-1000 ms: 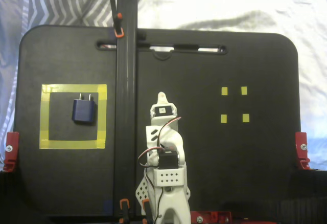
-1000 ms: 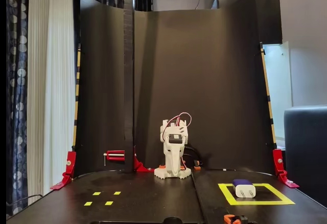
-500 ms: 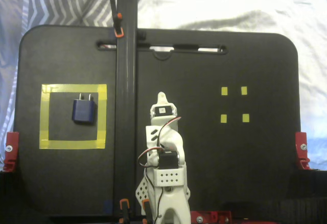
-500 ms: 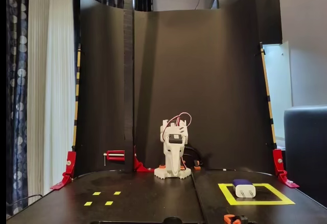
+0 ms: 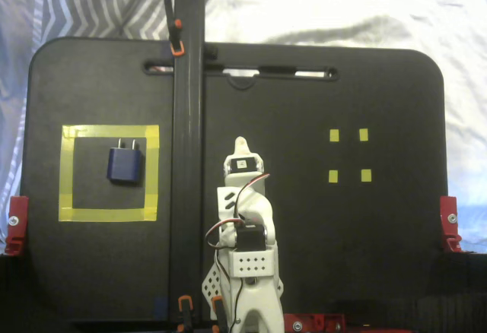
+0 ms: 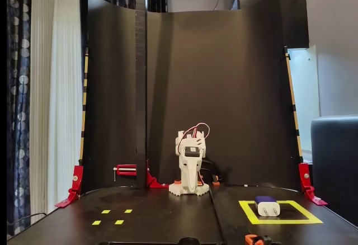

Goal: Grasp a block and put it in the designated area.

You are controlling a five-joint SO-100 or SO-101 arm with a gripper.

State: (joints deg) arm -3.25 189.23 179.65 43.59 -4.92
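Note:
The dark blue block (image 5: 124, 164) lies inside the designated area, a hollow square of wide yellow tape (image 5: 109, 131) on the left of the black board in the top-down fixed view. Its two silvery prongs point toward the board's far edge. In the front fixed view the block (image 6: 267, 205) looks pale with a blue top and sits within the yellow outline (image 6: 279, 221) at the right. The white arm is folded up at the board's middle, well away from the block. My gripper (image 5: 240, 145) (image 6: 190, 179) holds nothing, and its fingers appear pressed together.
A flat black strip lies between the arm and the yellow square. Four tiny yellow tape squares (image 5: 349, 155) (image 6: 112, 216) mark the other side of the board. Red clamps (image 5: 15, 223) (image 5: 450, 221) grip the board's side edges. A curved black backdrop (image 6: 224, 88) rises behind the arm.

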